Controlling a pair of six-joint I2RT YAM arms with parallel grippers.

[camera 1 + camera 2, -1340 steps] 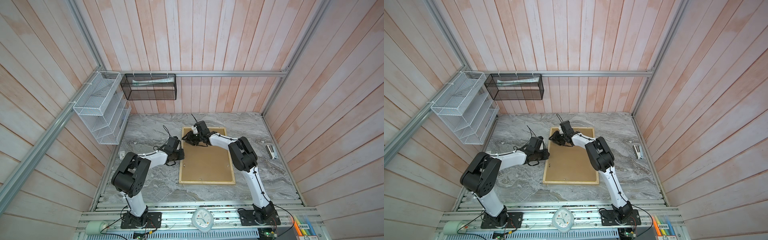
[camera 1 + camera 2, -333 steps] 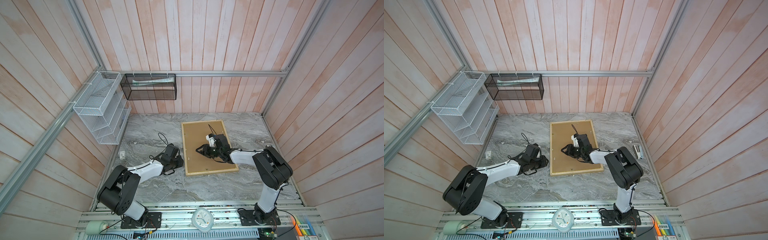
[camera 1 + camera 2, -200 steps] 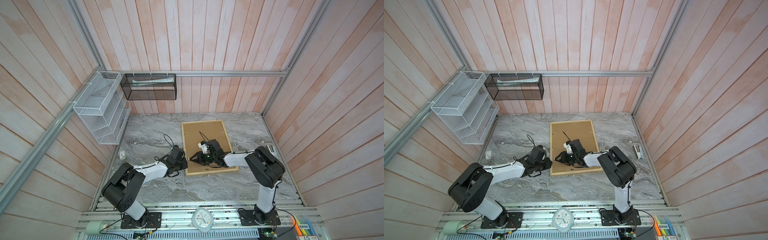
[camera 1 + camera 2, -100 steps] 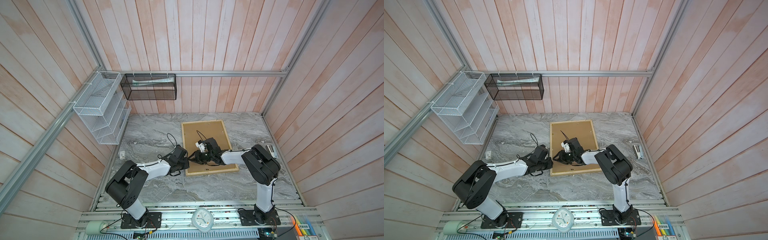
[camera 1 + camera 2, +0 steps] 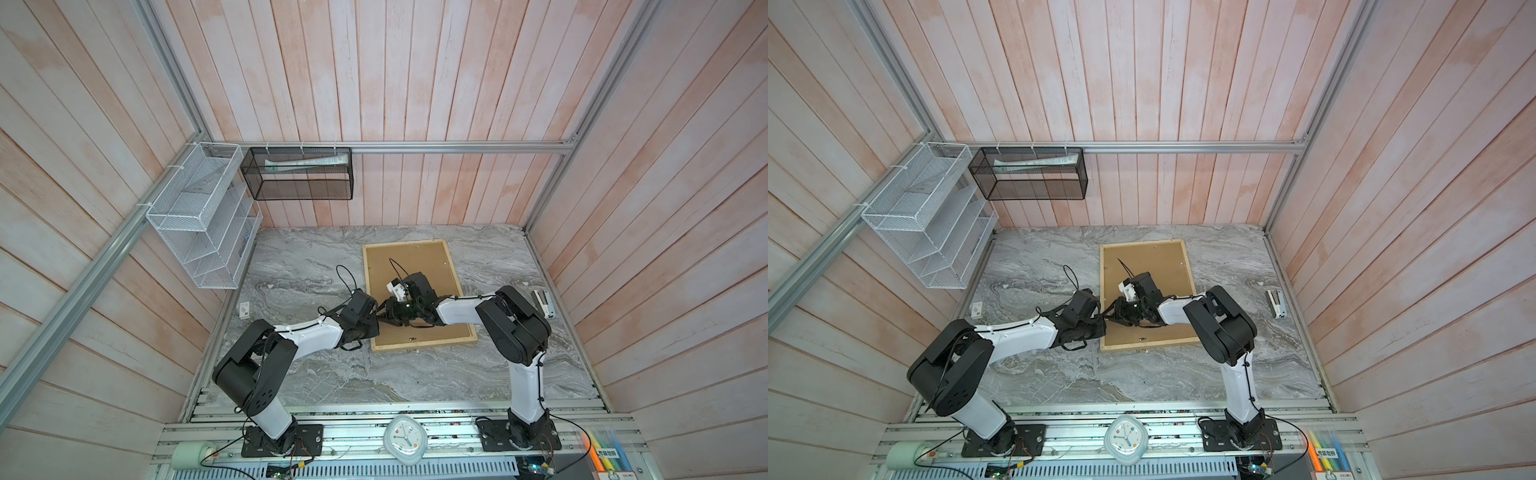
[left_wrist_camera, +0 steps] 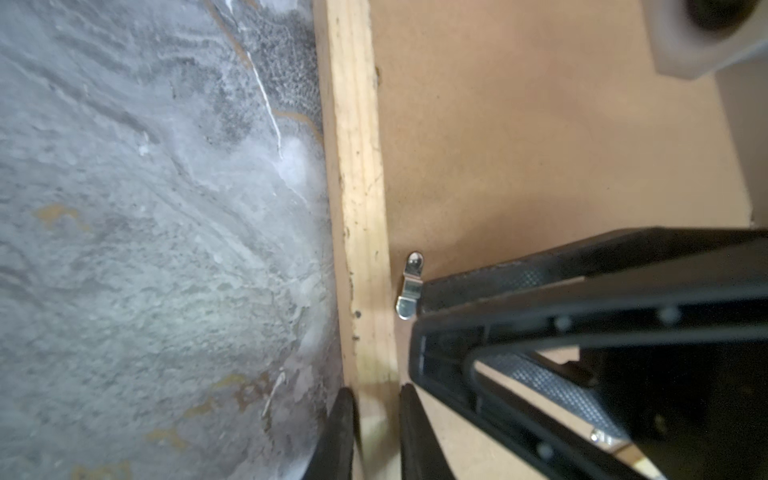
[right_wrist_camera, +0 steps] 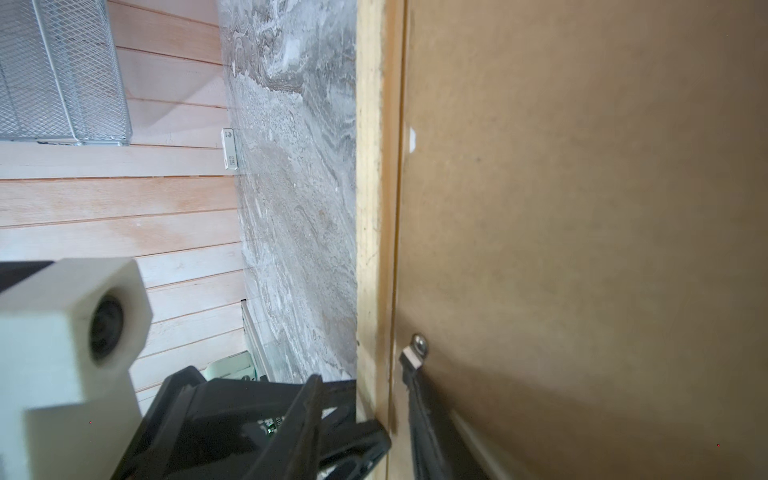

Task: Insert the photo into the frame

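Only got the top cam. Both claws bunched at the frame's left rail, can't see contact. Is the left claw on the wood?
Observer: Yes. In the left wrist view the left claw is closed on the frame rail, a finger each side.
Operator: Right claw?
Observer: A right claw fingertip touches the metal clip on the backing board.
Operator: Clip turned?
Observer: It lies along the rail, not across it.
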